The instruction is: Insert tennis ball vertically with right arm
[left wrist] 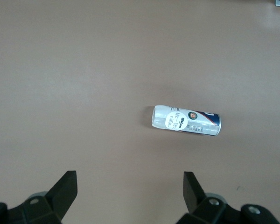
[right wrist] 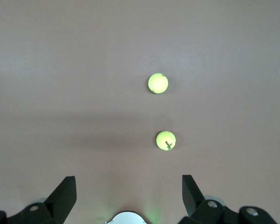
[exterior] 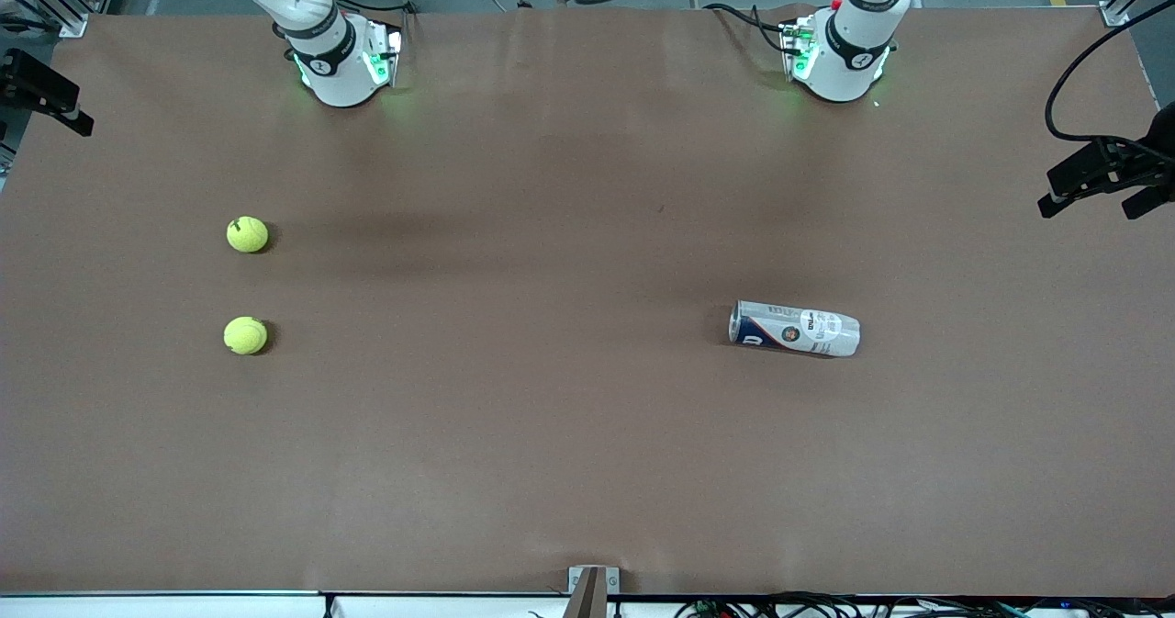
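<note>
Right gripper (right wrist: 126,198) fingers wide, holding nothing, up high over 2 tennis balls (exterior: 247,234) (exterior: 245,335) at the right arm's end. Left gripper (left wrist: 130,196) also wide, empty – over the Wilson-labelled can (exterior: 795,329), lying on its side on the table (exterior: 551,434); contents can't tell.

Both arms: glossy white rounded housings, each with a black ring band carrying a small white mark. Green lights glow at both bases; black cables run to them. Left tool (left wrist: 129,196) and right tool (right wrist: 129,197): black, angular fingers with small screws.
</note>
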Action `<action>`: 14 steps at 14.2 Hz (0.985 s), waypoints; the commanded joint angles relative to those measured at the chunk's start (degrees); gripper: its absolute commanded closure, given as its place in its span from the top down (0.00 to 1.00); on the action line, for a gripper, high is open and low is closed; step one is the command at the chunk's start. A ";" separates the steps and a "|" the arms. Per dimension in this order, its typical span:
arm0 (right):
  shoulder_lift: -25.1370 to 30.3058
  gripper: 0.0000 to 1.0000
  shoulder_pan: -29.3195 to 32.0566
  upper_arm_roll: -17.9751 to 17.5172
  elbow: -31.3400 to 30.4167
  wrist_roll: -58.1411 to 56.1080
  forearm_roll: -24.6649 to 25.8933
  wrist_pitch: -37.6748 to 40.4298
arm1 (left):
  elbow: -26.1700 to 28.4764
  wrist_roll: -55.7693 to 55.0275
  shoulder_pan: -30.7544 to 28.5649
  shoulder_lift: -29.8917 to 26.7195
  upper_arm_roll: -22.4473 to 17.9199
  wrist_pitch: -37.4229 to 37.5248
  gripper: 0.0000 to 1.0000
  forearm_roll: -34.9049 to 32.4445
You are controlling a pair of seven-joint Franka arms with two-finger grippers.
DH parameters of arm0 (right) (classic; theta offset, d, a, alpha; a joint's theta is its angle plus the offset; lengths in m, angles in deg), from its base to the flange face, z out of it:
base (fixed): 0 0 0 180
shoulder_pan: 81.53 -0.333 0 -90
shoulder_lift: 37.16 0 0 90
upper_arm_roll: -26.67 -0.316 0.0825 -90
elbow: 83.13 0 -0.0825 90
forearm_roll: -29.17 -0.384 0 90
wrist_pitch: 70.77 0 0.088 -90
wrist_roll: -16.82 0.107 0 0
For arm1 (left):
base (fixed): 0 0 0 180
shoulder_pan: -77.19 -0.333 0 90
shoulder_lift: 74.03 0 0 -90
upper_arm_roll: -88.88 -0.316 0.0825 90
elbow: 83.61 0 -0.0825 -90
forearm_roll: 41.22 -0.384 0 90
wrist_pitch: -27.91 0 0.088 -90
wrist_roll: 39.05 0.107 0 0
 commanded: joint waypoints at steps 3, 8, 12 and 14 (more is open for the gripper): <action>0.86 1.00 -0.48 0.31 -0.38 -0.57 -0.60 0.20 | -0.91 0.32 -0.11 0.10 0.16 0.77 1.00 -0.99; 0.51 1.00 -0.57 0.40 1.29 -0.13 -0.33 0.55 | -0.91 0.06 -0.11 0.10 0.16 0.77 1.00 -0.90; -1.15 1.00 0.31 0.84 1.82 -0.48 -0.07 -0.32 | -0.74 -1.34 -0.02 1.41 0.16 0.95 1.00 -0.55; -2.47 1.00 0.40 1.02 1.82 -0.57 0.20 -3.29 | -0.30 -6.77 0.15 2.65 0.24 2.08 1.00 -0.46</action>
